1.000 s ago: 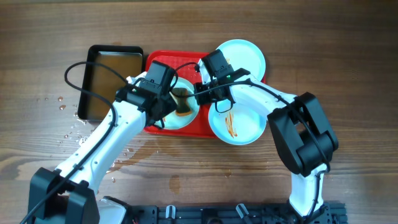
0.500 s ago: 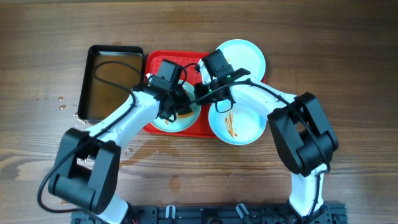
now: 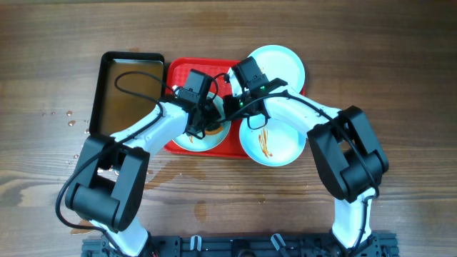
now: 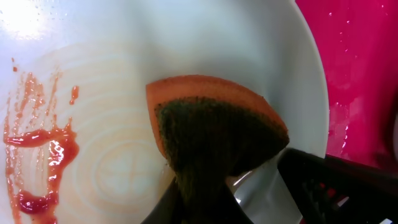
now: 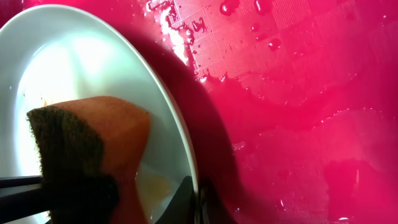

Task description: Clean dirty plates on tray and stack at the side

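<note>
A plate (image 3: 194, 141) with red-orange sauce lies on the red tray (image 3: 178, 75). My left gripper (image 3: 207, 123) is shut on an orange sponge with a dark scrub face (image 4: 217, 130) and presses it on this plate (image 4: 124, 56); sauce streaks remain at the plate's left (image 4: 37, 155). My right gripper (image 3: 232, 107) is shut on the same plate's rim (image 5: 196, 202); the plate (image 5: 74, 68) and sponge (image 5: 87, 149) show in its view. A streaked second plate (image 3: 275, 143) overhangs the tray's front right. A third plate (image 3: 280, 64) with a sauce streak sits at the back right.
A black pan of brownish water (image 3: 128, 93) stands just left of the tray. Water drops (image 3: 71, 118) lie on the wooden table left of the pan. The tray surface is wet (image 5: 298, 93).
My left arm has swung in and its gripper has shifted the sponge slightly right across the plate. The right gripper has kept its hold on the rim.
</note>
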`<state>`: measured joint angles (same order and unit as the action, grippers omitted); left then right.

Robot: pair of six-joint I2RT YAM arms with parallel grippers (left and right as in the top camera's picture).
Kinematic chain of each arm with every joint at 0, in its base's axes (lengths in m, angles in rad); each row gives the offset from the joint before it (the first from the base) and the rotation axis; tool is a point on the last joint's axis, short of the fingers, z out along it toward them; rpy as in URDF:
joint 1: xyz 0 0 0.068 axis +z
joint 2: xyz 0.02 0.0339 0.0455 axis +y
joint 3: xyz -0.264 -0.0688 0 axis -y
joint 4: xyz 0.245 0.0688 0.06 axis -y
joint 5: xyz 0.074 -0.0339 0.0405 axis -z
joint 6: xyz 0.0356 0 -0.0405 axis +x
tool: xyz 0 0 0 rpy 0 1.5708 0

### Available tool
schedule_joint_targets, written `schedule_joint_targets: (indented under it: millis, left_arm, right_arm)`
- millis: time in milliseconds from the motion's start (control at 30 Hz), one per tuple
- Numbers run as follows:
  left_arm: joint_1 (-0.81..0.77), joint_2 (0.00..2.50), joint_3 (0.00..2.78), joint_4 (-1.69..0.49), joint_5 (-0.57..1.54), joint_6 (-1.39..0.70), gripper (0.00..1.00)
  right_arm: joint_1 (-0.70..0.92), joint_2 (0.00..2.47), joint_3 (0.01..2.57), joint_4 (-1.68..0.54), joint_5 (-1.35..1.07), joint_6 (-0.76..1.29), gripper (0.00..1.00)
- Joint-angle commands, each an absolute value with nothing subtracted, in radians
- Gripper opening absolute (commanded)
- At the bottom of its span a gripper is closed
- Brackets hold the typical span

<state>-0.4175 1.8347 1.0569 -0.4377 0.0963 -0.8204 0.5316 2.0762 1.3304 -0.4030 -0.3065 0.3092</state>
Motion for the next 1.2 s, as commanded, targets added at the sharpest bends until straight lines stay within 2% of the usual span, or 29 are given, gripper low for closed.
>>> schedule_joint_targets:
  millis: [0,167,533,733,867,933,1167]
  left_arm:
    - [-0.415,1.859,1.047,-0.438,0.06,-0.815,0.04]
    - [-0.41,1.859,1.047,-0.531,-0.134,-0.815,0.04]
    - [-0.409,1.839,1.047,-0.623,-0.373,-0.815,0.04]
    - [-0.41,1.718,1.047,-0.672,-0.357,-0.815,0.04]
    - [-0.41,1.667,1.047,-0.651,-0.2,-0.815,0.04]
    - [-0.416,1.684,1.047,-0.605,-0.089,-0.815,0.04]
    - [-0.469,1.84,1.047,-0.553,-0.079,-0.815,0.04]
  right_arm:
    - [0.533,2.102,1.324,-0.405,-0.296,0.314,0.04]
    - [0.533,2.102,1.324,-0.406,-0.296,0.314,0.04]
    - [0.533,2.102,1.324,-0.412,-0.296,0.314,0.04]
    - [0.533,2.102,1.324,-0.413,-0.296,0.314,0.04]
    - [0.533,2.102,1.324,-0.409,-0.296,0.314,0.04]
    - [0.533,2.102,1.324,-0.409,-0.296,0.314,0.04]
    - [0.533,2.102,1.324,-0.411,-0.296,0.314,0.04]
